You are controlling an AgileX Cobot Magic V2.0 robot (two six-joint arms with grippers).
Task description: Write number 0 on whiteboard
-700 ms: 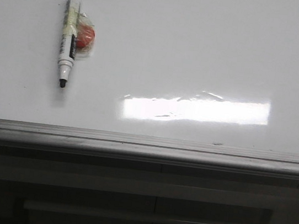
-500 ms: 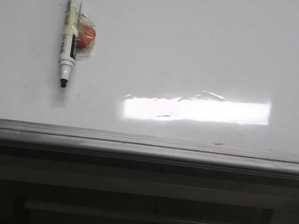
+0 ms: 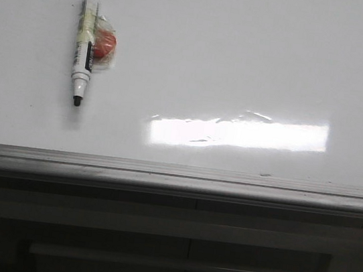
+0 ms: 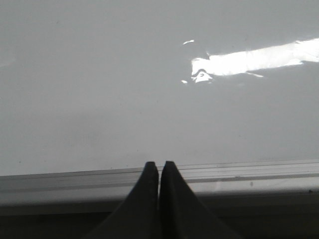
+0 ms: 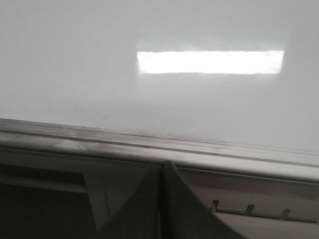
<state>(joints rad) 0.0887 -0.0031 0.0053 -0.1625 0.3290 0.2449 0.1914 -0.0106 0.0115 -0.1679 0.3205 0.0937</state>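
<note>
The whiteboard (image 3: 246, 64) fills the front view, glossy white and blank, with a grey metal rail (image 3: 176, 176) along its bottom edge. No number 0 shows on it. A white marker (image 3: 85, 40) with a black tip hangs upright at the upper left, tip down, taped to a red magnet (image 3: 104, 45). Neither gripper appears in the front view. My left gripper (image 4: 159, 165) is shut and empty, its tips over the rail (image 4: 249, 174). My right gripper (image 5: 160, 167) is also shut and empty, below the rail (image 5: 224, 152).
Dark grey panelling (image 3: 166, 242) with a horizontal slot lies below the rail. A bright strip of light glare (image 3: 236, 133) reflects off the board at centre right.
</note>
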